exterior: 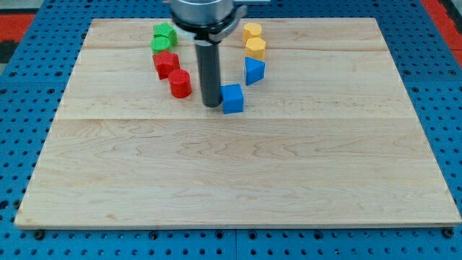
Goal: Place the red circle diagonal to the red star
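Note:
The red circle [180, 84] is a short cylinder on the wooden board, in the upper middle of the camera view. The red star [166, 63] sits just up and left of it, nearly touching. My tip [211, 105] rests on the board to the right of the red circle, with a small gap between them. A blue cube [232, 98] sits right beside my tip on its right side.
Two green blocks [164, 35] sit above the red star. A yellow block [252, 32] and a yellow hexagon-like block [255, 48] sit at upper right of my rod, with a blue triangle-like block [253, 71] below them. The board [238, 180] lies on a blue pegged surface.

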Controlling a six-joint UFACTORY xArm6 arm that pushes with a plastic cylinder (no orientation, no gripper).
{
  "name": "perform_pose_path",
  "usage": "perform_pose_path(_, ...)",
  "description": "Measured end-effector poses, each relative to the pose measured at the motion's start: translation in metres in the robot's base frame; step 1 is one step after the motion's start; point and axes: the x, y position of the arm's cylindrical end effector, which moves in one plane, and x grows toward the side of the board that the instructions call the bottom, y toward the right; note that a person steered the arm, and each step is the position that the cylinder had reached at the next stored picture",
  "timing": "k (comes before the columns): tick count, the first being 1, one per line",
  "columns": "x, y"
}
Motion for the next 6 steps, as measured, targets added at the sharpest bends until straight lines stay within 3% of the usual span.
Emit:
perform_pose_path(3, -0.003, 0.003)
perform_pose_path(5, -0.041, -0.049)
perform_pose_path(6, -0.035, -0.103)
